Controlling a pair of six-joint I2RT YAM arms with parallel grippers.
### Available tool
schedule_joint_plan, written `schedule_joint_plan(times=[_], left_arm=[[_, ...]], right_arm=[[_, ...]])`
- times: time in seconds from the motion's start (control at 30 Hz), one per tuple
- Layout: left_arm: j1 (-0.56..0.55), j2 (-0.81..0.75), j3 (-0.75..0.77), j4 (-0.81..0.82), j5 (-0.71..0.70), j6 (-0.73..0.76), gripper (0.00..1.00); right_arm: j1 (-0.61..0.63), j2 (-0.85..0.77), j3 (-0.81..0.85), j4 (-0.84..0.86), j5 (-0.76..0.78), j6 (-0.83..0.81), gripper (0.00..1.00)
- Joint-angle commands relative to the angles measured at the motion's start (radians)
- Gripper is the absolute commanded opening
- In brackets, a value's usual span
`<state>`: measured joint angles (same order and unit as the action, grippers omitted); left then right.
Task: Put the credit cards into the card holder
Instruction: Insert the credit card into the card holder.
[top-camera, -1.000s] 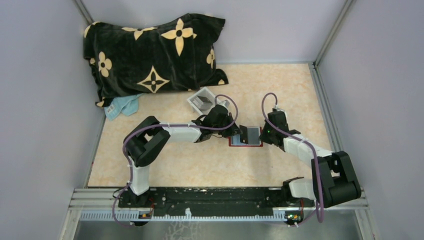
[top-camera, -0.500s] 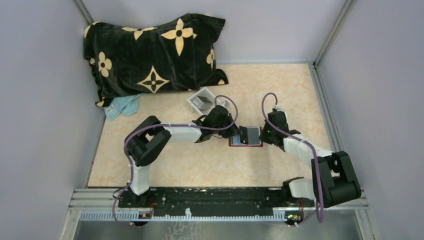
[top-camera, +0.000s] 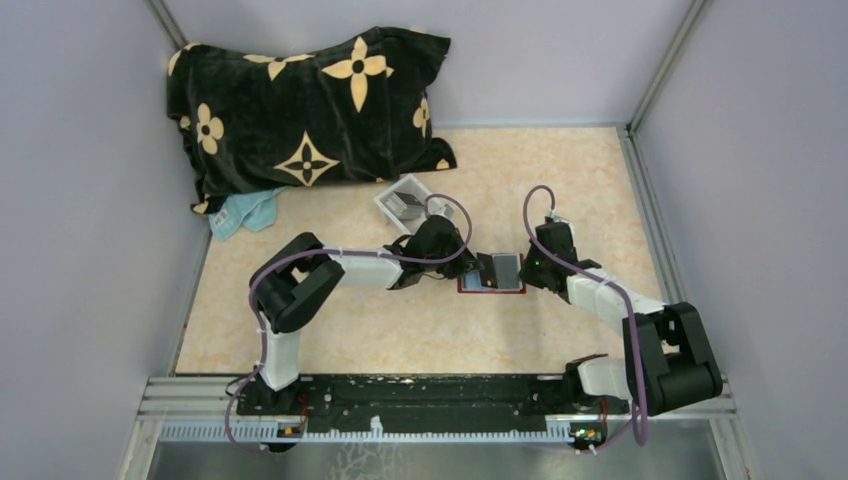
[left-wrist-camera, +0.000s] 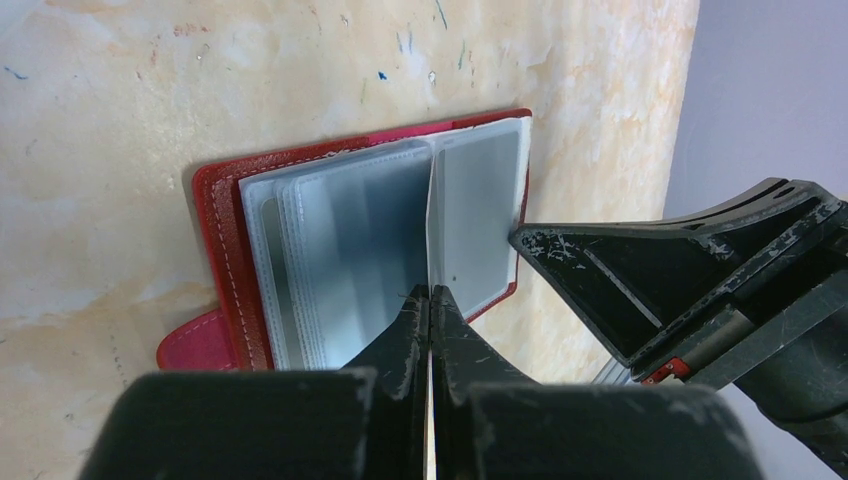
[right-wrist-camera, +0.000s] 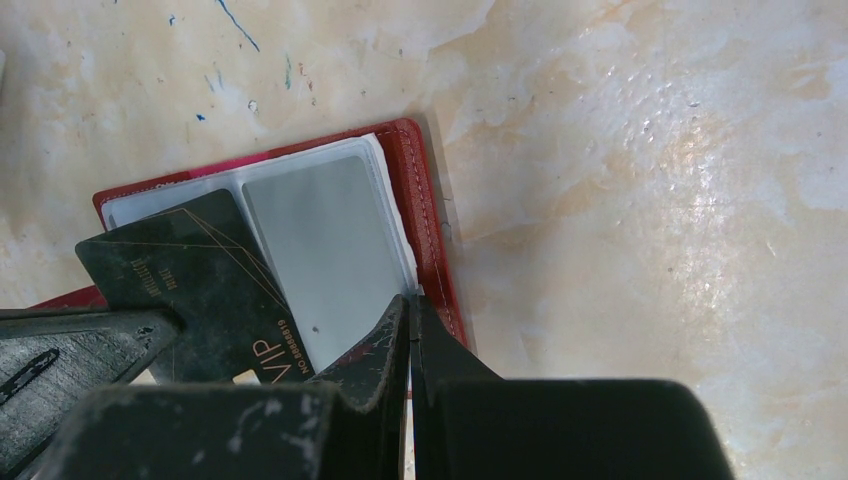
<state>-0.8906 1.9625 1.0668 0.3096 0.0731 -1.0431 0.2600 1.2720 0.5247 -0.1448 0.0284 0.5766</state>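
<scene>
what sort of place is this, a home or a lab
Most likely a robot lab test cell: a left arm and right arm bolted to a metal rail, plain walls boxing in the marbled table, and props like a patterned pillow.

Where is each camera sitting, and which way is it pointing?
Top external: above, behind the arms, facing down on the table; both arms show.
Left wrist: looks along the left hand, shut on a black card, at the open card holder.
Right wrist: looks along the shut right hand at that card holder.
All three share the card holder.
</scene>
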Motion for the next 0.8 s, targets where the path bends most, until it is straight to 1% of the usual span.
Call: schedule_joint_plan(times=[0.0, 0.3, 0.77], left_arm=[[-0.006, 0.028, -0.021, 0.042, -0.03, -0.018, 0.0], [-0.014, 0.024, -0.056, 0.08, -0.062, -0.016, 0.0], [-0.032, 0.061, -0.078, 0.138, -0.058, 0.039, 0.0]], right_arm=[[0.006, 0.0, 0.003, 0.04, 0.001, -0.001, 0.0], [0.007, 0.003, 0.001, 0.041, 0.002, -0.001, 0.0], [0.006, 0.012, 0.001, 0.043, 0.001, 0.001, 0.0]])
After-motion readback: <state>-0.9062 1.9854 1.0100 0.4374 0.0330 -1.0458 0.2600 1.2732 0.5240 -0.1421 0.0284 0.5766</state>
